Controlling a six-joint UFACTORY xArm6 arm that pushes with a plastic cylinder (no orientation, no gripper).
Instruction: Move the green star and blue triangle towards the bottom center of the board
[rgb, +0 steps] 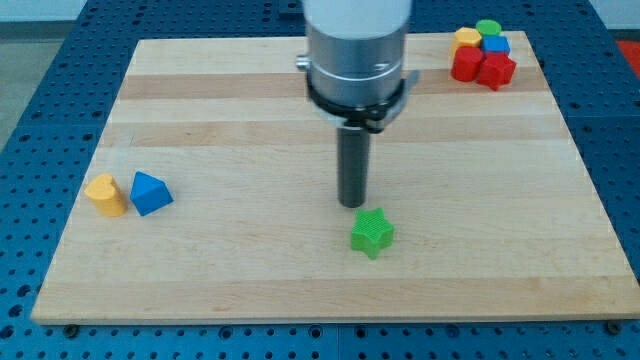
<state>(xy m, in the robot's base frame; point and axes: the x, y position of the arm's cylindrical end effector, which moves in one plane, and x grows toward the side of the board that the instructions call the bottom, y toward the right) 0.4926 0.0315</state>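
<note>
The green star (372, 232) lies on the wooden board (250, 270), a little right of centre and toward the view's bottom. My tip (352, 205) stands just above and slightly left of the star, close to it or touching it. The blue triangle (150, 192) lies far to the view's left, next to a yellow block (106, 194) on its left.
A cluster of blocks sits at the board's top right corner: a green one (488, 27), a yellow one (467, 39), a blue one (495, 45) and two red ones (465, 63) (496, 70). The arm's grey body (355, 50) hangs over the top centre.
</note>
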